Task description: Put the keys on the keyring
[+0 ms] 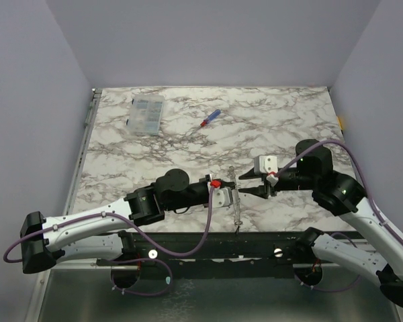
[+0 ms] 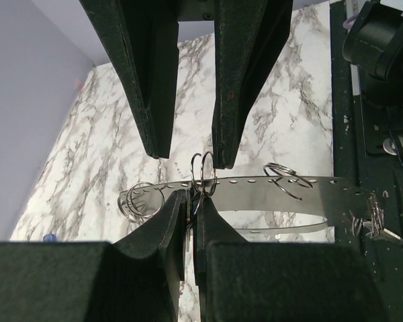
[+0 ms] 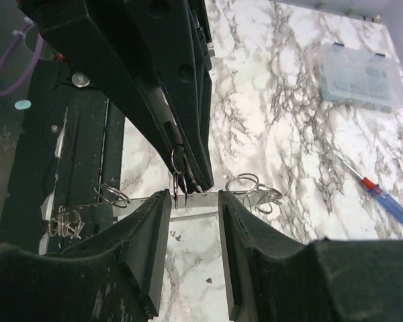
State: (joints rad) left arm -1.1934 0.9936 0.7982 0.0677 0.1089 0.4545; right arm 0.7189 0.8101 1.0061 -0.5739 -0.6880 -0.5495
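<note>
Left gripper [image 2: 190,199] clamps the keyring [image 2: 322,184], its length running near-to-far.

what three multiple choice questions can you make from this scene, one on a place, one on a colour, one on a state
1. Where on the table is the clear box?
A. far back on the left
B. at the near edge, in the middle
C. far back on the right

2. What colours is the screwdriver?
A. green and yellow
B. red and blue
C. all black

3. How does the left gripper stand?
A. wide open above the box
B. shut on the keyring strip
C. shut on the screwdriver

Answers:
1 A: the box lies far back on the left, with the screwdriver to its right.
2 B: the right wrist view shows a red part and a blue handle.
3 B: its fingers meet at the strip, while the right gripper stands open just to the right of it.
</note>
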